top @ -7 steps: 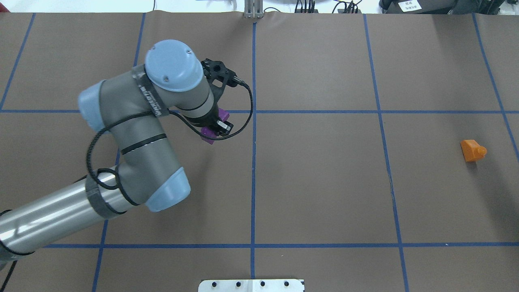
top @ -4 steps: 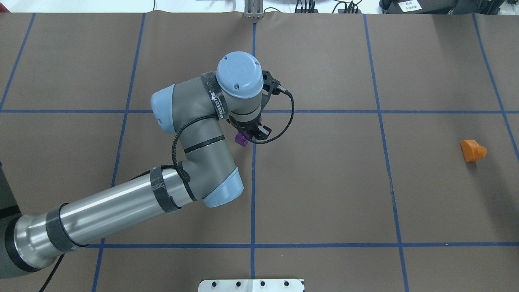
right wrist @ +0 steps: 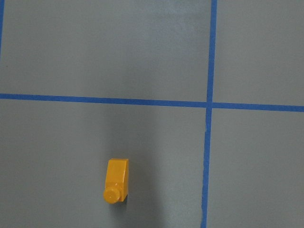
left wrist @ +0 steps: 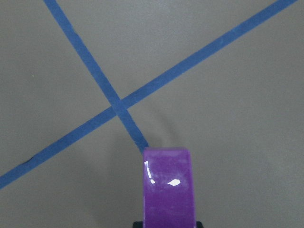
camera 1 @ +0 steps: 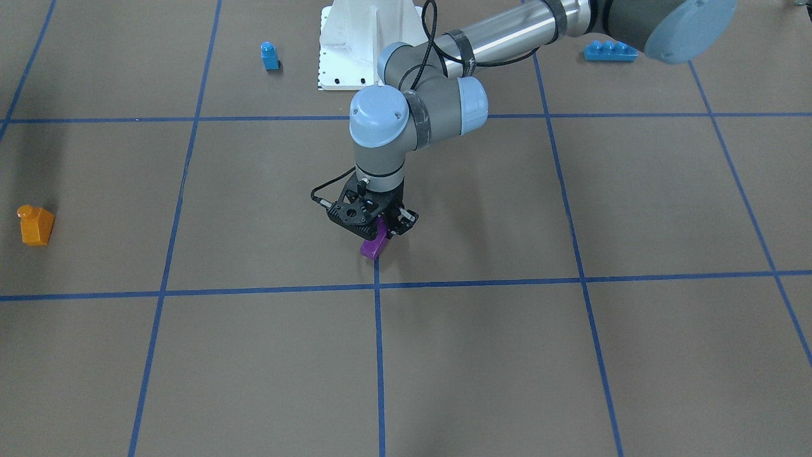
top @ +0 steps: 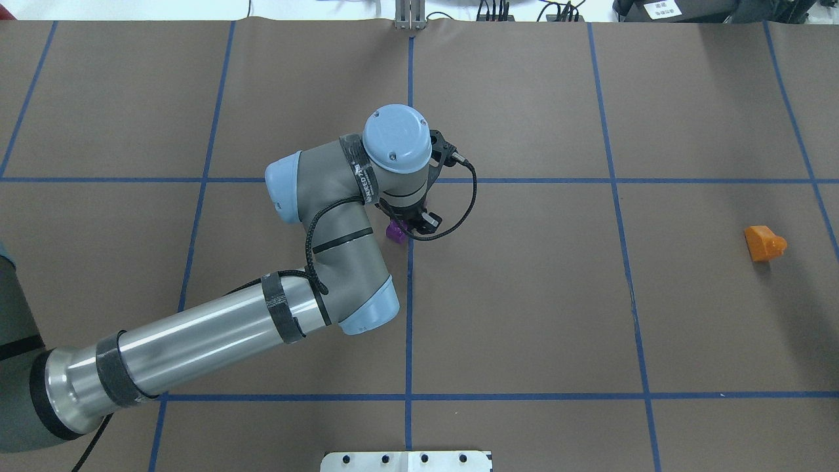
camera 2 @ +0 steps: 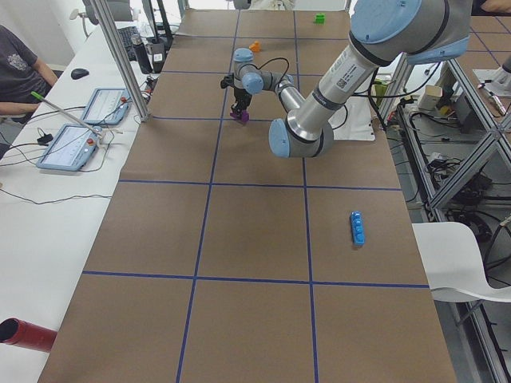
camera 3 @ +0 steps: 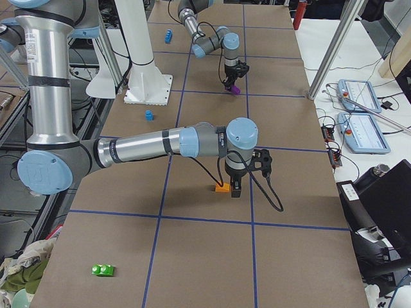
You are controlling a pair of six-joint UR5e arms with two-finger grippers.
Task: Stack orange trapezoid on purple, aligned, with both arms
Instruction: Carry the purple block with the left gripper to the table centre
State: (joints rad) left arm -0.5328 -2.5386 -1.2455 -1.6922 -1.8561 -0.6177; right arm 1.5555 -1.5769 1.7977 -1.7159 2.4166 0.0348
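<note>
My left gripper (top: 410,226) is shut on the purple brick (top: 395,231) and holds it tilted, low over the table by the middle tape crossing. Both also show in the front view, gripper (camera 1: 383,232) and brick (camera 1: 373,246), and the brick fills the bottom of the left wrist view (left wrist: 168,189). The orange trapezoid (top: 763,243) lies alone on the far right of the table, stud pointing sideways, and shows small in the right wrist view (right wrist: 116,180). My right gripper (camera 3: 235,190) shows only in the right side view, over the orange trapezoid (camera 3: 222,188). I cannot tell whether it is open or shut.
A small blue one-stud brick (camera 1: 269,56) and a long blue brick (camera 1: 610,51) lie near the white robot base plate (camera 1: 330,70). A green brick (camera 3: 103,270) lies at the near right end. Operator tablets (camera 2: 72,148) sit beside the table.
My left arm has swung right and down with the purple brick, from left of the centre line to the centre tape crossing. The orange trapezoid has not moved.
</note>
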